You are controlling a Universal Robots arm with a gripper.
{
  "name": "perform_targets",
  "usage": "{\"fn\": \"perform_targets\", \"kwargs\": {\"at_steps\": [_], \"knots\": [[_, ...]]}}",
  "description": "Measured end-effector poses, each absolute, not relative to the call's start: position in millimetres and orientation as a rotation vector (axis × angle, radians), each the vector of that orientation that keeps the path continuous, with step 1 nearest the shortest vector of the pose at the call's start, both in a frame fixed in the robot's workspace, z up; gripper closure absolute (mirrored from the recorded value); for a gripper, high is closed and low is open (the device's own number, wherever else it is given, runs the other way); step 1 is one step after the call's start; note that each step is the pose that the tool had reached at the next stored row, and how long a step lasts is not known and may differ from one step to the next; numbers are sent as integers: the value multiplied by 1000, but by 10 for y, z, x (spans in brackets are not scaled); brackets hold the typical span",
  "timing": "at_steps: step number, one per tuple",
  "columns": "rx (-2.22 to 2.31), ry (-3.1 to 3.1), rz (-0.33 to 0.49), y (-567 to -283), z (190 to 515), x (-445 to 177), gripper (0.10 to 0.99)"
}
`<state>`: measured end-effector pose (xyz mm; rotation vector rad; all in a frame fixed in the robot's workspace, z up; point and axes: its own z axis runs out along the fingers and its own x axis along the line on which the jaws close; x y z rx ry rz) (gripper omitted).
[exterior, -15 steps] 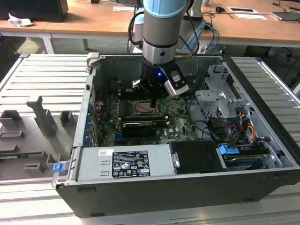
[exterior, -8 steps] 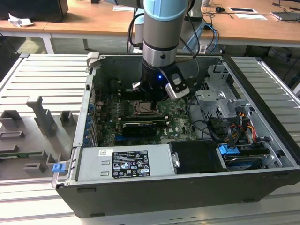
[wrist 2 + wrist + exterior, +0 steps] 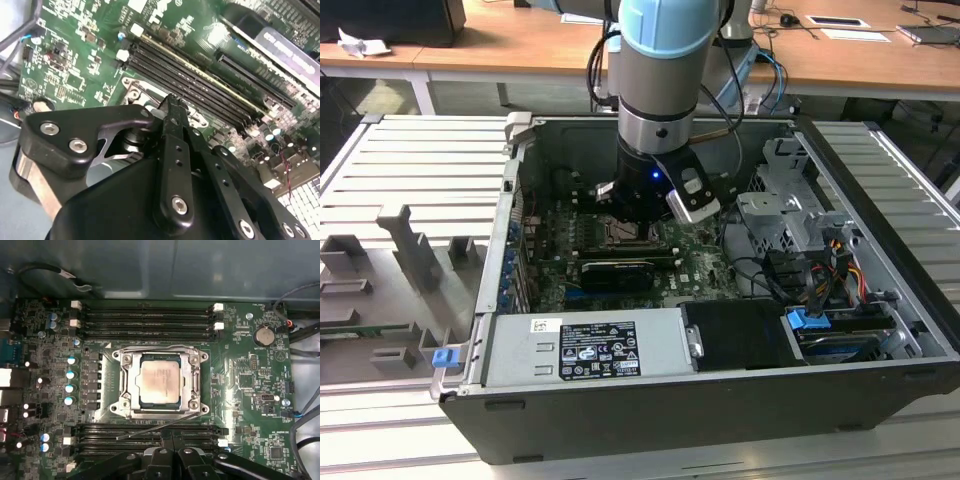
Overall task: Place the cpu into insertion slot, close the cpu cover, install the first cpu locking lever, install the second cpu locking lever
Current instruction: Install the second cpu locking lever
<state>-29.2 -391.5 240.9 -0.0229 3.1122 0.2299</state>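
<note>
An open computer case [image 3: 720,400] lies on a slatted metal worktop [image 3: 410,170], and the green motherboard [image 3: 240,380] covers its floor. Near the middle of that board, between two banks of black memory slots [image 3: 145,320], sits the insertion slot [image 3: 116,390], a square socket with a bright metal rim and screws at its corners. The cpu cover [image 3: 192,377], a thin silver frame with a large square cut-out, lies flat over the socket. Through the cut-out shows the cpu [image 3: 159,382], a flat square chip with a dull silver-grey top, seated level in the socket and squared to its sides. One thin wire locking lever [image 3: 155,426] lies slanted along the socket edge nearest the gripper, its free end out over the adjacent memory slots. Another lever [image 3: 150,347] runs along the opposite socket edge, close against the frame.

In the exterior view the robot arm [image 3: 660,60] comes down into the case from the far edge, its wrist just over the socket area. The gripper [image 3: 172,440] is black; in the first wrist view its two fingers [image 3: 164,440] stand pressed together with no gap, clenched on nothing visible, the tips over the memory slots just beside the slanted lever. In the second wrist view the closed fingertips [image 3: 172,107] sit low at the socket's metal edge; whether they touch it I cannot tell.
</note>
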Motion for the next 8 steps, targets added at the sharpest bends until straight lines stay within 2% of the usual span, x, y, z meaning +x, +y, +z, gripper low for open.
{"fn": "perform_targets", "kwargs": {"at_steps": [2,8], "knots": [[-30,3110,266,-3918,2400,-382,976],[-55,3109,279,-3919,2306,-533,976]]}}
